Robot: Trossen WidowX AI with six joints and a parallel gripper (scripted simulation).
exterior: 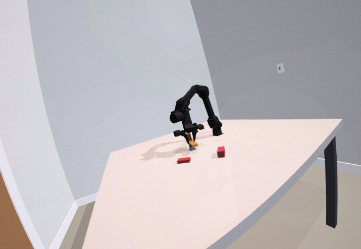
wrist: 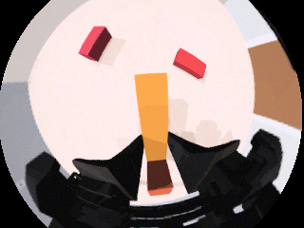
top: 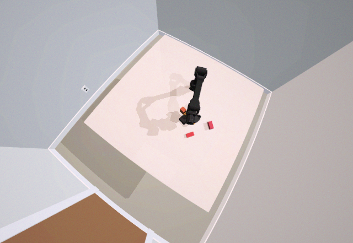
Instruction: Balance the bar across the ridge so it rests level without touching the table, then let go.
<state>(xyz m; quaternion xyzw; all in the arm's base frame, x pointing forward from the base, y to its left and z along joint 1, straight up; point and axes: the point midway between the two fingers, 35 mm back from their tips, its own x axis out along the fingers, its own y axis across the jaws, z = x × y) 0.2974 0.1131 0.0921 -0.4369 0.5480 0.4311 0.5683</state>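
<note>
My gripper is shut on the orange bar, gripping it near one end. In the exterior view the bar lies about level, its free end pointing forward above the table. A small blue-grey piece, apparently the ridge, shows right under the bar's free end. I cannot tell whether they touch. In the wrist view the bar hides the ridge.
Two red blocks lie on the table in front of the gripper: a flat one and a taller one. The arm's base stands behind.
</note>
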